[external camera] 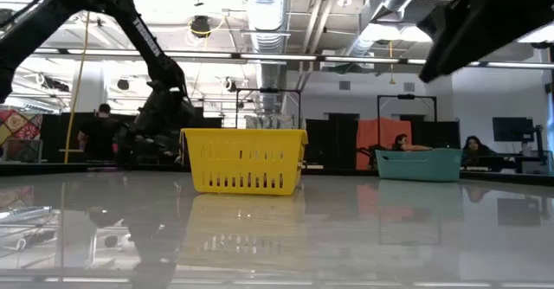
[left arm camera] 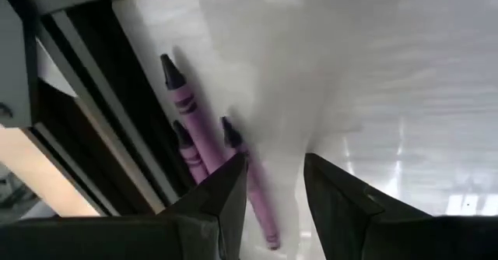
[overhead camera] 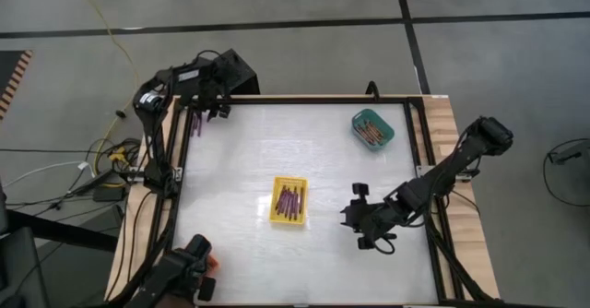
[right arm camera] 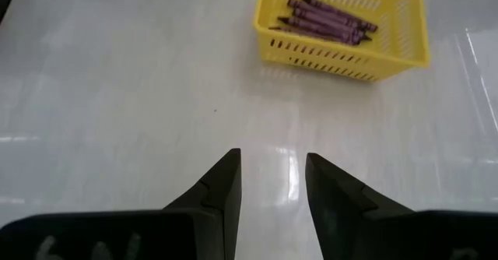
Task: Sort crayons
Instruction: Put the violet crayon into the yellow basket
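Note:
Three purple crayons (left arm camera: 191,116) lie flat on the white table by its far left corner, next to the black frame; they also show in the high view (overhead camera: 198,122). My left gripper (left arm camera: 274,159) is open just above them (overhead camera: 214,112). One crayon (left arm camera: 253,194) runs into the gap beside one finger. A yellow tray (overhead camera: 289,201) at the table's middle holds several purple crayons (right arm camera: 327,17). A teal tray (overhead camera: 372,129) at the far right holds reddish crayons. My right gripper (right arm camera: 271,154) is open and empty, right of the yellow tray (overhead camera: 350,208). My left gripper comes at the crayons slanting down from the far left corner. One purple crayon (left arm camera: 253,194) lies on the table along the inner side of one finger (left arm camera: 229,186). I cannot tell whether the finger touches it.
The black frame rail (left arm camera: 109,135) runs close beside the loose crayons. A bit of orange (overhead camera: 210,264) shows at the near left corner beside a dark object. Bare white table (overhead camera: 277,151) lies between the trays.

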Available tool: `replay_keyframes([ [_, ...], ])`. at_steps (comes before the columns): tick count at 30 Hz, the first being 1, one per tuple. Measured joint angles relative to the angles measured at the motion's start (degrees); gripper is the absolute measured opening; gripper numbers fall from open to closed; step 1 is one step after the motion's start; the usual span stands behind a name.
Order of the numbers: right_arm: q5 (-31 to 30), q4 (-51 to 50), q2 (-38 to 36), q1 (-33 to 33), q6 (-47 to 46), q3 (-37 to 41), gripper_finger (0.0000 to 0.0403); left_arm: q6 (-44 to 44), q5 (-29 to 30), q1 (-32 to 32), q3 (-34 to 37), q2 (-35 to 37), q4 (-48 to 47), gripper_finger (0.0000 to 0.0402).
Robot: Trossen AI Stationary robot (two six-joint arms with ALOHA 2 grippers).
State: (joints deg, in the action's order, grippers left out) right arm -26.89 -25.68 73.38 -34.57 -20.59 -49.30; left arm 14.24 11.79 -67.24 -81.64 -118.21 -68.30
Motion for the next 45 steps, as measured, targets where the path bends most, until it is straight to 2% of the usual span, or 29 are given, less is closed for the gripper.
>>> replay_keyframes([
  [6, 0.67, 0.18, 0.02, -0.06, -3.37, 1.90, 0.0138, -0.02, -0.96, -0.20, -2.58, -2.18, -3.23, 0.0120],
  [12, 1.07, 1.00, 0.02, -0.43, -1.56, 1.90, 0.0138, -1.05, -6.49, -0.20, -3.07, -2.19, -4.23, 0.0120],
  [15, 1.07, 0.99, 0.02, -0.13, -0.68, 1.90, 0.0138, -2.89, -7.08, 1.99, -4.33, -1.92, -5.09, 0.0120],
  [19, 1.08, 1.71, 0.02, -0.17, 0.08, 1.90, 0.0138, -2.94, -2.15, 4.37, -6.89, -0.15, -7.14, 0.0119],
  [25, 1.21, 2.19, 0.02, -1.24, -0.36, 1.90, 0.0138, 1.36, 5.36, 3.38, -9.87, 0.19, -14.73, 0.0106],
  [31, 1.26, 2.14, 0.02, -3.44, -0.38, 1.90, 0.0138, 1.65, 7.47, 3.40, -8.99, 0.02, -14.02, 0.0091],
  [39, 1.23, 1.95, 0.02, -4.96, -0.55, 1.90, 0.0138, 2.26, 7.16, 3.62, -8.97, -0.02, -15.27, 0.0077],
  [43, 1.15, 1.93, 0.02, -5.22, -0.53, 1.90, 0.0138, 3.45, 2.36, 3.76, -8.95, -0.02, -17.89, 0.0072],
  [45, 1.15, 1.93, 0.02, -5.22, -0.53, 1.90, 0.0138, 3.43, 1.88, 4.33, -8.93, -0.02, -18.68, 0.0072],
])
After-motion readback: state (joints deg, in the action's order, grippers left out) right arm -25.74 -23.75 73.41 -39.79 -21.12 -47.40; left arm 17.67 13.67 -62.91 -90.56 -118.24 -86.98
